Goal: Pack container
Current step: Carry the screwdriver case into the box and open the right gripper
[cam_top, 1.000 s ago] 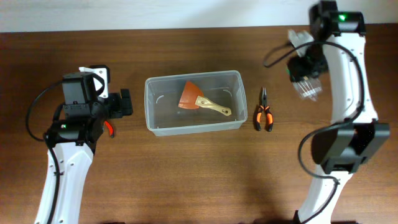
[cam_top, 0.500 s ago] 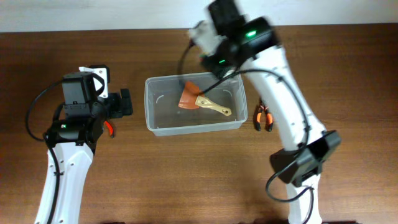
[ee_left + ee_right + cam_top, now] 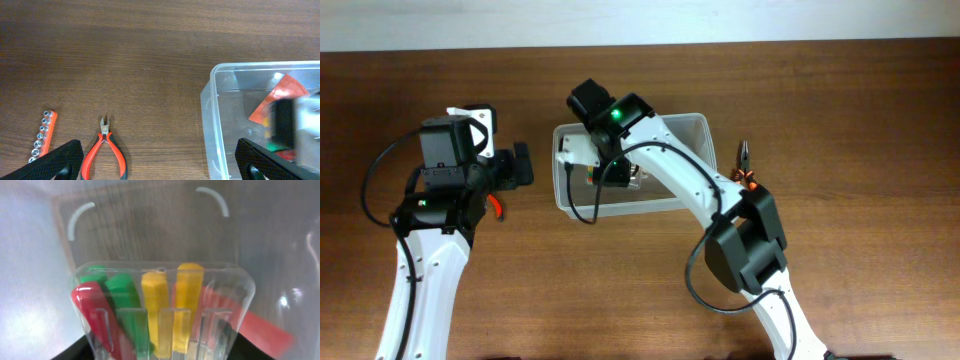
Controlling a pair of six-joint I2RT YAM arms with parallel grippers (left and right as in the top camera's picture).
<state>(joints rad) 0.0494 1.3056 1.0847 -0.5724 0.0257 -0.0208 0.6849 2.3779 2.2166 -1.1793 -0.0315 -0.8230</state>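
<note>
The container [image 3: 560, 192] is a clear plastic tub at the table's middle; it also shows in the left wrist view [image 3: 209, 100] and the right wrist view [image 3: 150, 230]. An orange scraper [image 3: 280, 95] lies inside it, mostly hidden overhead by my right arm. My right gripper [image 3: 610, 175] is over the tub's left half, opening around a clear case of red, green and yellow tool handles [image 3: 160, 310]. My left gripper [image 3: 525, 165] is open and empty left of the tub, its jaws [image 3: 160, 167] wide apart above red pliers [image 3: 104, 150].
Orange-and-black pliers [image 3: 744, 180] lie right of the tub, partly under my right arm. An orange holder of sockets [image 3: 42, 132] lies left of the red pliers [image 3: 497, 207]. The scraper's orange blade [image 3: 265, 330] shows under the case.
My right arm has swung from the far right of the table leftward to over the tub, carrying the clear case. The left arm has not moved.
</note>
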